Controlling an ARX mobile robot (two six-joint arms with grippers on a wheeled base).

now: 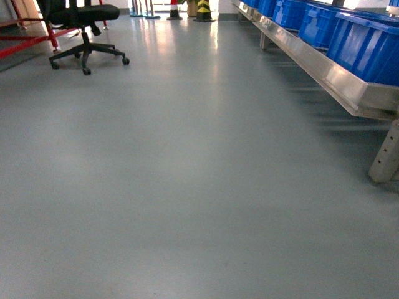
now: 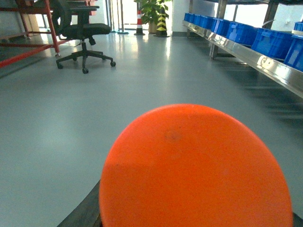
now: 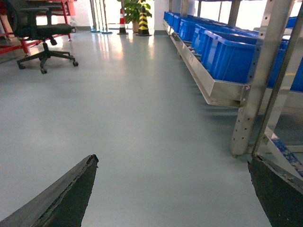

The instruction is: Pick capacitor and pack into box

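An orange round thing, which I take for the capacitor (image 2: 196,170), fills the lower half of the left wrist view and hangs above the grey floor. It sits where my left gripper's jaws are and hides them; only one dark finger (image 2: 81,213) shows at its lower left edge, and a bit of the other at its lower right. My right gripper (image 3: 173,161) is open over bare floor, its two dark fingers wide apart with nothing between them. The box is out of view. Neither gripper shows in the head view.
Blue plastic bins (image 1: 368,40) sit in a row on a long metal rack (image 1: 340,81) along the right. A rack upright (image 3: 258,80) stands close to my right gripper. A black office chair (image 1: 84,28) and a red frame (image 1: 25,40) are far left. Grey floor (image 1: 187,187) spreads ahead.
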